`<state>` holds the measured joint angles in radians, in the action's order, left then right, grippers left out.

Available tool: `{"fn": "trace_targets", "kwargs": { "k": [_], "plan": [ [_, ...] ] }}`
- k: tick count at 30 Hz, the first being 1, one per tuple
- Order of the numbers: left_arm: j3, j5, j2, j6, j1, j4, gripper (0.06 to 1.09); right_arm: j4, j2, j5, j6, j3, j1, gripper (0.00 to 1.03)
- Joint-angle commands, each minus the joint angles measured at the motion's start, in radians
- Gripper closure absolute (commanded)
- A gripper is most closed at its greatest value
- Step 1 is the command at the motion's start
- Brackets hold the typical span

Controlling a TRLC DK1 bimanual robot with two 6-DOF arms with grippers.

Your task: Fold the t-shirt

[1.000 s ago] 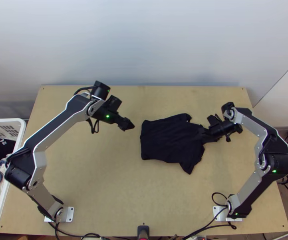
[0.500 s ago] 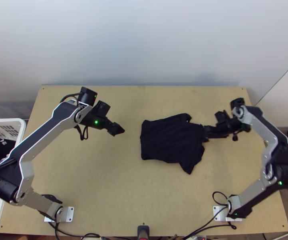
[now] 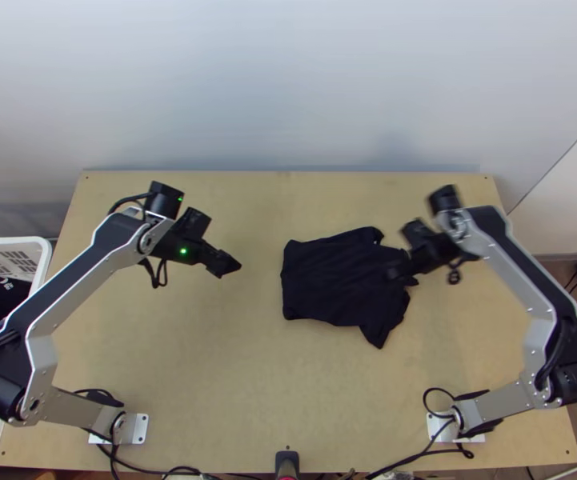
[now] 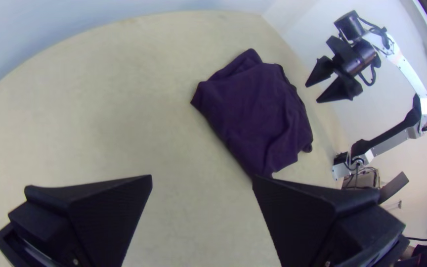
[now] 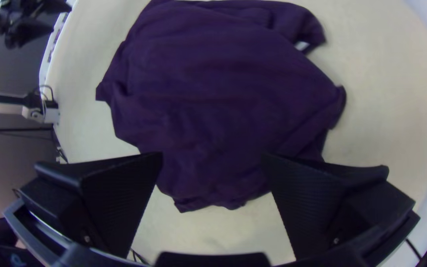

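While right claw (image 3: 400, 274) gapes over t-shirt (image 3: 332, 282), left claw (image 3: 234, 268) gapes well away.

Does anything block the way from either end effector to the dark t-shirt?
Nothing visible does. Tabletop stretches from below the left end effector to the t-shirt. The right end effector, open, appears raised near the t-shirt's right edge in the top view, with nothing visible between them.
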<state>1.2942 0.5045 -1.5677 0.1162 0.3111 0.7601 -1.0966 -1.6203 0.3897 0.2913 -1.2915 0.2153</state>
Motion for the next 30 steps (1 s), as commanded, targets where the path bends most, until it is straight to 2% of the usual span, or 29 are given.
{"fn": "trace_targets", "kwargs": {
  "k": [1,2,5,6,7,18,21,26,30],
  "plan": [
    [-0.045,-0.011,0.058,0.007,-0.081,-0.005,0.1,0.095,-0.033,-0.086,-0.012,0.001,0.231,0.23],
    [-0.049,-0.011,0.066,0.007,-0.096,-0.005,0.1,0.118,-0.039,-0.092,-0.012,0.001,0.243,0.29],
    [-0.061,-0.011,0.094,0.008,-0.147,-0.005,0.1,0.201,-0.043,-0.091,-0.018,-0.008,0.262,0.65],
    [-0.065,-0.011,0.103,0.01,-0.161,-0.004,0.1,0.224,-0.043,-0.091,-0.021,-0.011,0.265,0.76],
    [-0.069,-0.011,0.113,0.01,-0.173,-0.002,0.1,0.238,-0.043,-0.091,-0.023,-0.012,0.268,0.81],
    [-0.099,-0.018,0.133,0.011,-0.23,-0.004,0.1,0.316,-0.165,-0.052,-0.015,0.012,0.361,0.82],
    [-0.102,-0.029,0.138,0.011,-0.241,-0.004,0.1,0.359,-0.211,-0.041,-0.012,0.011,0.369,0.89],
    [-0.108,-0.029,0.149,0.011,-0.257,-0.004,0.1,0.425,-0.303,-0.043,-0.011,-0.014,0.348,0.97],
    [-0.121,-0.029,0.166,0.011,-0.27,-0.002,0.1,0.466,-0.388,-0.078,-0.014,-0.054,0.297,0.97]
  ]
}}
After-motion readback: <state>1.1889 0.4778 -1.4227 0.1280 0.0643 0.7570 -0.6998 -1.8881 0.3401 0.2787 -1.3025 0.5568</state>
